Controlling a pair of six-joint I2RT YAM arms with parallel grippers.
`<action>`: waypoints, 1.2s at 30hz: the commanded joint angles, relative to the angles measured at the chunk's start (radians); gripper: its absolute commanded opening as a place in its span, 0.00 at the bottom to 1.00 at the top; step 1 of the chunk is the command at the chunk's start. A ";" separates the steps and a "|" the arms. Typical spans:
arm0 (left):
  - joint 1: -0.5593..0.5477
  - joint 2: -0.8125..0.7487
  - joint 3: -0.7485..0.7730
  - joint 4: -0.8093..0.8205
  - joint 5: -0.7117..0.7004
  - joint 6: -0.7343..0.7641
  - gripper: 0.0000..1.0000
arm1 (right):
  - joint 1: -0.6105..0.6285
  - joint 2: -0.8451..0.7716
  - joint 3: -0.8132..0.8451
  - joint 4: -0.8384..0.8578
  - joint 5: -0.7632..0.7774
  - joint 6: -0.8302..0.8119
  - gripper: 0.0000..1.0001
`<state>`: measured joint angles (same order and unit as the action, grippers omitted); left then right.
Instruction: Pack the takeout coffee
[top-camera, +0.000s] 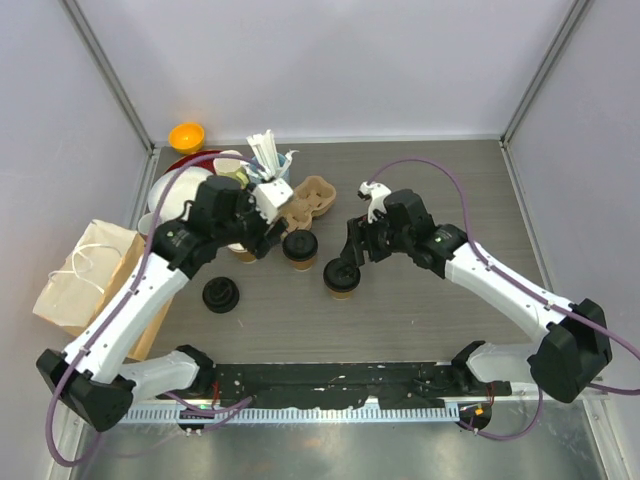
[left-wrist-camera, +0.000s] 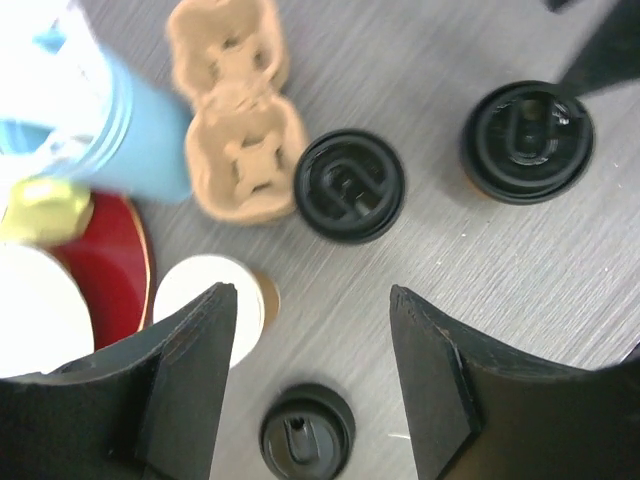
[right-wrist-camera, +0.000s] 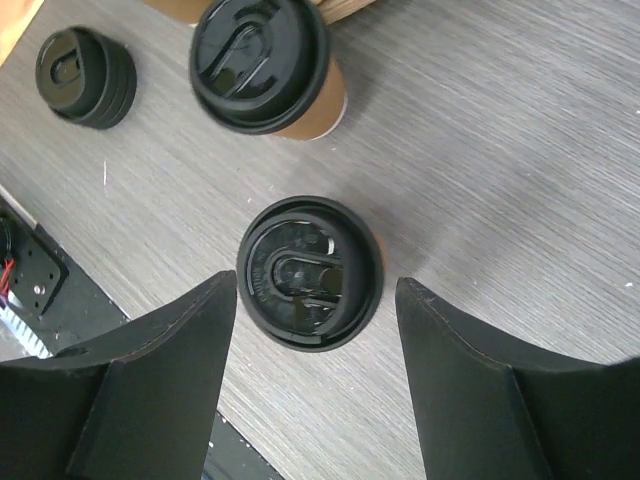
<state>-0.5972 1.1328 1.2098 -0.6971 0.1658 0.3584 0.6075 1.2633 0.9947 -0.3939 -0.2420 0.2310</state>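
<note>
Brown paper cups wore black lids, the far cup (top-camera: 300, 247) just beside the cardboard carrier (top-camera: 310, 197), the near cup (right-wrist-camera: 310, 272) under the right claw (right-wrist-camera: 315, 300); loading the carrier seemed next. Both claws gaped empty, the left claw (left-wrist-camera: 310, 340) near the spare lids (left-wrist-camera: 307, 430), so one must drop and close round a cup
</note>
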 joint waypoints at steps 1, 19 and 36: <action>0.118 -0.060 0.068 -0.162 -0.040 -0.236 0.67 | 0.096 -0.022 0.079 0.015 0.082 -0.064 0.70; 0.522 -0.128 0.471 -0.534 -0.280 -0.090 0.76 | 0.133 0.050 0.268 -0.011 -0.043 -0.102 0.70; 0.761 -0.278 0.217 -0.754 -0.400 -0.010 0.65 | 0.133 0.217 0.424 -0.195 -0.034 -0.121 0.70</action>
<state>0.1516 0.9096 1.4536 -1.3426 -0.1951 0.3046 0.7414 1.4239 1.3190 -0.5278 -0.2718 0.1299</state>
